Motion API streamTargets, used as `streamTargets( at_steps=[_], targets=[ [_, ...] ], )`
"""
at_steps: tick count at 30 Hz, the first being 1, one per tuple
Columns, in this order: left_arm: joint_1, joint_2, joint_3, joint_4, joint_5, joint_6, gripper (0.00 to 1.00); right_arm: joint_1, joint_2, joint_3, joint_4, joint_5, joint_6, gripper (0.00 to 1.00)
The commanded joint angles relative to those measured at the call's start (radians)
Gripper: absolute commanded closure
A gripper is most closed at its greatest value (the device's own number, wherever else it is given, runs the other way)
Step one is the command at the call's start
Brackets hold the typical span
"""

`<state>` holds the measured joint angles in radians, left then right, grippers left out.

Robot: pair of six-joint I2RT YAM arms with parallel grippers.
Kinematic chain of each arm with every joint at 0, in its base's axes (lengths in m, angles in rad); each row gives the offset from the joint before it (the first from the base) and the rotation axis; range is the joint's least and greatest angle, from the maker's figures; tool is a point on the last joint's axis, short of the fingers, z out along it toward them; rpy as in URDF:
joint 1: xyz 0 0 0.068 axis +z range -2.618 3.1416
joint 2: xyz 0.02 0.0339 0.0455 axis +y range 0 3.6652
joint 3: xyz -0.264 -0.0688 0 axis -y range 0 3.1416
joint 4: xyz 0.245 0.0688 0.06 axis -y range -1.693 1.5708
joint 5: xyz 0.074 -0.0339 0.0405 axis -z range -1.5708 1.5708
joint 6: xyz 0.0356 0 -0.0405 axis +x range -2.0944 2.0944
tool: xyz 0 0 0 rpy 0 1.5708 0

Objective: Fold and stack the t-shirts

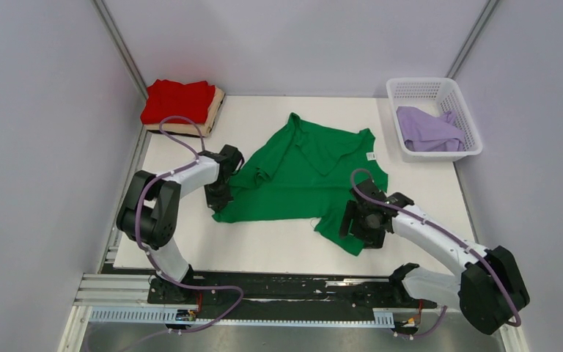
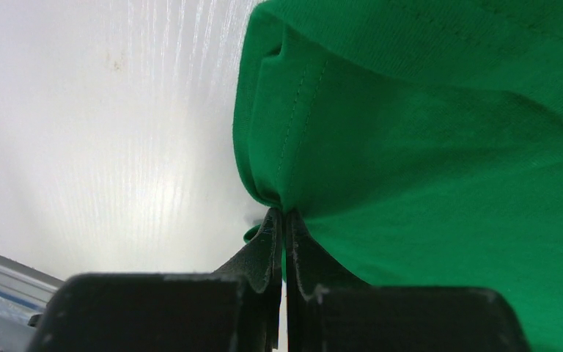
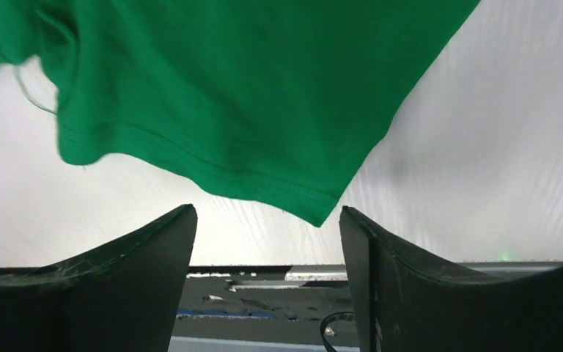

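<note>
The bright green t-shirt [image 1: 300, 172] lies spread and crumpled in the middle of the table. My left gripper [image 1: 218, 198] is shut on its left edge; in the left wrist view the fingertips [image 2: 284, 214] pinch a bunched fold of the green cloth [image 2: 425, 147]. My right gripper [image 1: 363, 222] is open over the shirt's near right corner; in the right wrist view it [image 3: 267, 220] is empty, with the green hem corner [image 3: 227, 95] just beyond the tips. The red t-shirt [image 1: 178, 100] lies folded on the tan t-shirt [image 1: 218, 106] at the back left. The pale lavender t-shirt [image 1: 429, 130] lies in the basket.
The white lattice basket [image 1: 470, 125] stands at the back right corner. Grey walls close in the table on three sides. The black rail with the arm bases [image 1: 286, 293] runs along the near edge.
</note>
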<state>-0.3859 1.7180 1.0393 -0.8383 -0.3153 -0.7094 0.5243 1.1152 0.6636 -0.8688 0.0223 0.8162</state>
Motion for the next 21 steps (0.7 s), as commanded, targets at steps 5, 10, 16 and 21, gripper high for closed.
streamTargets(
  at_steps=[5, 10, 16, 21],
  targets=[
    [0.000, -0.068, -0.043, 0.022, 0.043, -0.010, 1.00, 0.069, 0.100, -0.046, 0.010, 0.006, 0.134, 0.36],
    [-0.001, -0.092, -0.058, 0.030, 0.052, -0.002, 1.00, 0.069, 0.155, -0.057, 0.059, 0.084, 0.156, 0.42],
    [0.000, -0.149, -0.087, 0.072, 0.112, 0.015, 1.00, 0.069, 0.253, -0.045, 0.111, 0.165, 0.174, 0.61],
    [0.000, -0.202, -0.064, 0.046, 0.123, 0.052, 1.00, 0.067, 0.208, 0.035, 0.119, 0.265, 0.150, 1.00]
  ],
)
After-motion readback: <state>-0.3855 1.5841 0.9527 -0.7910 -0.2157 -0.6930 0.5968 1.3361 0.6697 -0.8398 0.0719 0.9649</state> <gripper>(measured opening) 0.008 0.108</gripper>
